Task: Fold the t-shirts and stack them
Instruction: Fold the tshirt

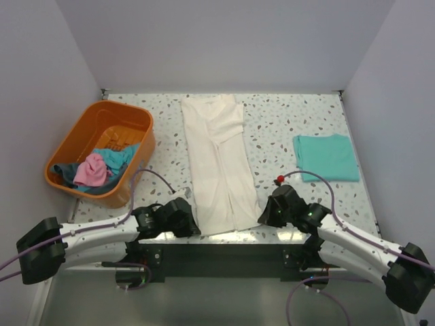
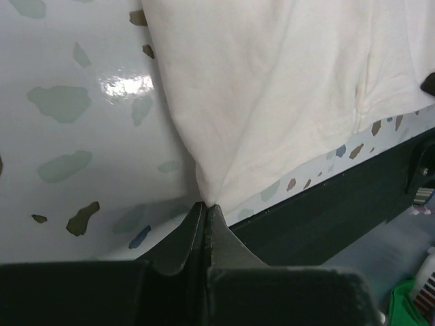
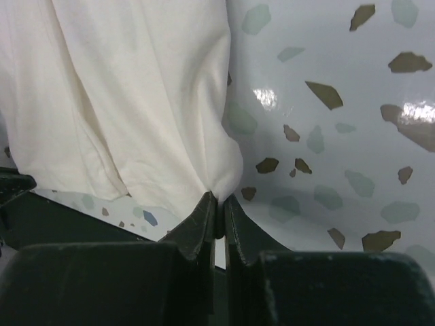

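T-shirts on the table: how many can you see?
2: a cream-white t-shirt in the middle and a folded teal t-shirt at right. Clothes in the orange basket may include more.

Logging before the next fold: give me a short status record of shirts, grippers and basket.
cream shirt: folded into a long strip, flat mid-table
left gripper: shut on its near left corner
right gripper: shut on its near right corner
teal shirt: folded, on the right, apart from cream shirt
basket: left side, pink and teal cloth inside
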